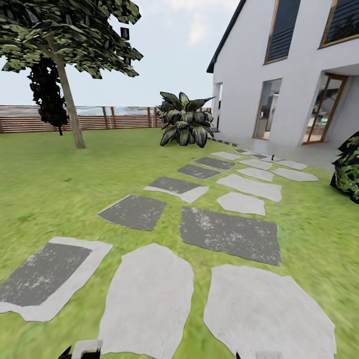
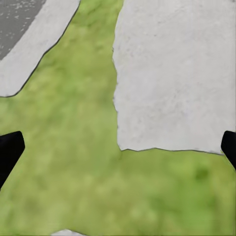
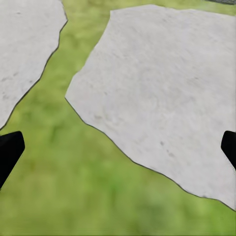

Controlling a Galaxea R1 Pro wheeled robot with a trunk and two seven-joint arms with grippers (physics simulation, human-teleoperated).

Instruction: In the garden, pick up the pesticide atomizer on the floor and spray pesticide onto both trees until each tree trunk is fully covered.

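Atomizer: I cannot find it on the lawn (image 1: 45,189). Tree (image 1: 70,107) stands upper left, near the fence (image 1: 124,117), nearer my left arm. Left gripper (image 2: 118,150) and right gripper (image 3: 118,150) hang spread apart, empty, over paving stones (image 1: 144,299).

Grass lawn (image 1: 60,189) looked soft and matt, a blotchy green with no sheen. The stepping stones (image 1: 149,299) read as pale, rough stone, chalky and dull; several slabs (image 1: 229,234) carried a darker grey, speckled face, gritty-looking. Up close, the left wrist view gave a pale slab (image 2: 172,73) finely pitted, with a ragged edge. The fence (image 1: 124,117) was brown wooden slats, matt. The house wall (image 1: 244,70) looked like smooth white render, its windows (image 1: 281,30) dark and glossy in warm wood-toned frames. The leaning tree trunk (image 1: 70,109) showed dull grey-brown bark. Broad-leaved plant (image 1: 184,124), waxy, streaked leaves.
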